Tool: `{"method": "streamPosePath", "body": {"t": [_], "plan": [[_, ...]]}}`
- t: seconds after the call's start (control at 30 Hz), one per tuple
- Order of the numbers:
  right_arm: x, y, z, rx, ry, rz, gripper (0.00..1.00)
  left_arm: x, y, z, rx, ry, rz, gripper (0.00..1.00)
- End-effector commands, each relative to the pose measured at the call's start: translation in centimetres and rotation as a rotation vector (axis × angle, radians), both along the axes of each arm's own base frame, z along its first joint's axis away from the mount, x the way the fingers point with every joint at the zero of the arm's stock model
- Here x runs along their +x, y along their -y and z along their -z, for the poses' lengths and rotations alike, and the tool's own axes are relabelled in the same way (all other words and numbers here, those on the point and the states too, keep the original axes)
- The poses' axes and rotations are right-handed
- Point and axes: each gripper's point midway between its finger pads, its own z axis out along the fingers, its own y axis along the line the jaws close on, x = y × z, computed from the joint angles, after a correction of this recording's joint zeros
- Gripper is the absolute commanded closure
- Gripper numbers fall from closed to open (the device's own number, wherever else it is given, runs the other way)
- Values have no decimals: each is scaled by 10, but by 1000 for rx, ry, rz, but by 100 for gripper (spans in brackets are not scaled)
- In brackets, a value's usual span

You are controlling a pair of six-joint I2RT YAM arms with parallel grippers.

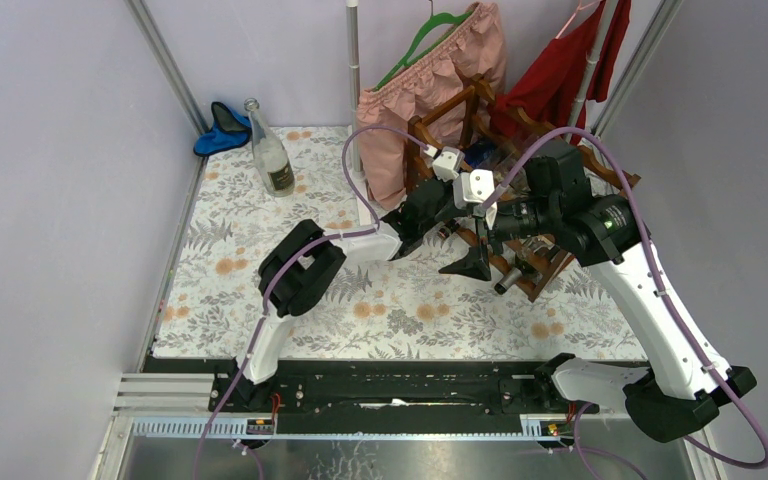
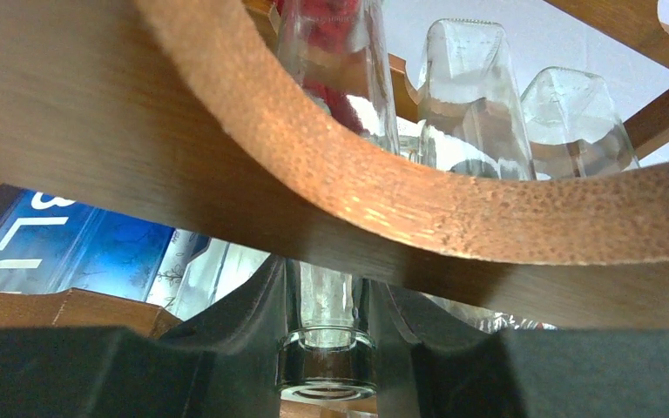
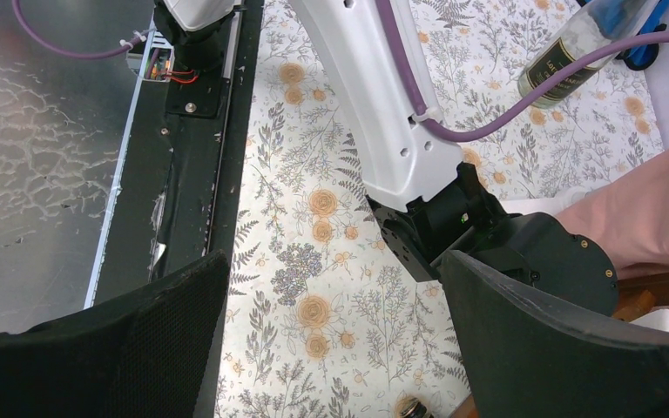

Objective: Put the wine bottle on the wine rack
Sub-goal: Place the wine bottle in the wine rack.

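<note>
My left pincer is pinching a clear bottle by the neck, right under a wavy rail of the rack. Only that wrist cam shows the grip. From overhead the pincer is buried in the rack's front. Above my fingers, past the rail, more bottles lie in the rack. Can't tell if mine is resting on anything. My right pincer hangs spread wide with nothing in it, just beside the left one, over the floral mat. Its cam catches a standing bottle well off past my left arm.
</note>
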Motion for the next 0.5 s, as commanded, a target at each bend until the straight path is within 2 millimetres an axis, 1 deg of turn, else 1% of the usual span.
{"method": "streamPosePath", "body": {"t": [0.0,0.17,0.47], "plan": [[-5,2,-8,26,23,-20,0,12,-10,-24,22,67,-56,67],[-5,1,-8,27,22,-20,0,15,-12,-22,59,83,-63,59],[-5,1,-8,28,19,-21,0,17,-15,-14,85,83,-67,51]]}}
